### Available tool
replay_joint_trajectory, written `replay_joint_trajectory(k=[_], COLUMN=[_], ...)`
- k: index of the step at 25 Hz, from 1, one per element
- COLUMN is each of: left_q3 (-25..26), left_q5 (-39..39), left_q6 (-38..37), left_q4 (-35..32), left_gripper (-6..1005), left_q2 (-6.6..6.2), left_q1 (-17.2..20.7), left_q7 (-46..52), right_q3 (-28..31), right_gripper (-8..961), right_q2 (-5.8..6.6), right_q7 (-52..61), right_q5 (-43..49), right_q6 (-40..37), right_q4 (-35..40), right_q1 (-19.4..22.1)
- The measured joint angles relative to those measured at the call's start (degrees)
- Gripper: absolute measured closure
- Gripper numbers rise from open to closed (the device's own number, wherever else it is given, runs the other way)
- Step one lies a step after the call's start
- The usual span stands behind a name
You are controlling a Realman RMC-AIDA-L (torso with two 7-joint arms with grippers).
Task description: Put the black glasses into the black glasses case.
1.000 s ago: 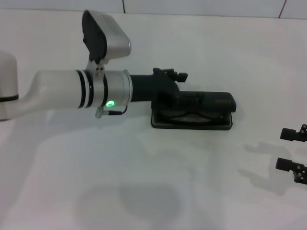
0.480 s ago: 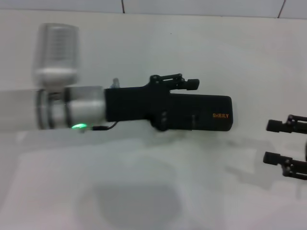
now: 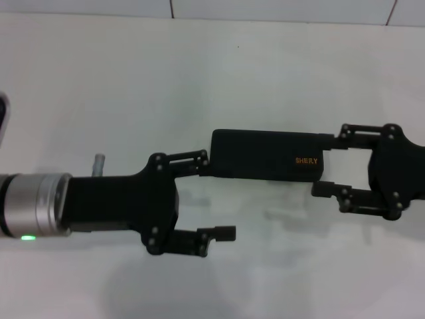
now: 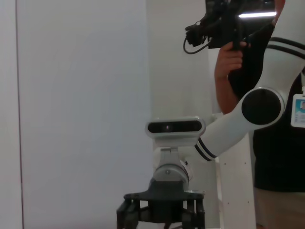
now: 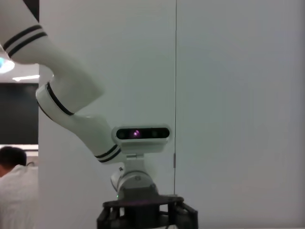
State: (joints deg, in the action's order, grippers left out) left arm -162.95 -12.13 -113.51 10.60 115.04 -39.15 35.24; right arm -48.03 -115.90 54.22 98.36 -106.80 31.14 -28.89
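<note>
Head view: black glasses case [image 3: 265, 155] closed, lying flat on white table [image 3: 133, 86] at centre. Left gripper [image 3: 214, 197] at case's 8 o'clock, fingers spread, upper fingertip well above case end. Right gripper [image 3: 325, 163] at 3 o'clock, fingers spread wide around case's other end; glasses out of sight.

White table [image 3: 119, 93], white wall panels [image 4: 81, 95]

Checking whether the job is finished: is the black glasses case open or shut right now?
Shut. In the head view the black glasses case shows only its lid with orange lettering, no lining. The left gripper and right gripper flank it, open.
</note>
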Motion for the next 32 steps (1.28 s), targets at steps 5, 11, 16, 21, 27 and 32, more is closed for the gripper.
replay_joint_trajectory(k=[5,11,16,21,27,32], left_q3=[0.00,0.23,0.47,0.29,0.60,0.41], left_q5=[-0.27,-0.31,-1.04,-3.65,-4.18,-5.10], left_q6=[-0.14,-0.20,-0.45,-0.57,-0.69,-0.72], left_q4=[0.17,0.79,1.66,1.73,1.76,1.88], left_gripper=[214,214,214,214,214,214], left_q2=[0.17,0.19,-0.20,-0.48,-0.52,-0.44], left_q1=[0.98,1.14,1.85,2.82,3.03,3.03], left_q7=[-0.18,-0.26,-0.28,-0.30,-0.33,-0.34], right_q3=[-1.80,-2.90,-3.09,-3.23,-3.30,-3.30], right_gripper=[276,245,175,68,67,68], right_q2=[-0.21,-0.21,-0.29,-0.29,-0.29,-0.29], right_q7=[-2.52,-2.85,-7.52,-12.56,-16.15,-16.87], right_q5=[-0.36,-1.10,-1.94,-3.67,-4.05,-4.87], right_q6=[0.92,3.99,4.53,4.51,4.84,4.86], right_q4=[-0.35,-2.32,-5.24,-9.15,-11.50,-11.81], right_q1=[-0.93,-2.03,-2.13,-2.15,-2.22,-1.93])
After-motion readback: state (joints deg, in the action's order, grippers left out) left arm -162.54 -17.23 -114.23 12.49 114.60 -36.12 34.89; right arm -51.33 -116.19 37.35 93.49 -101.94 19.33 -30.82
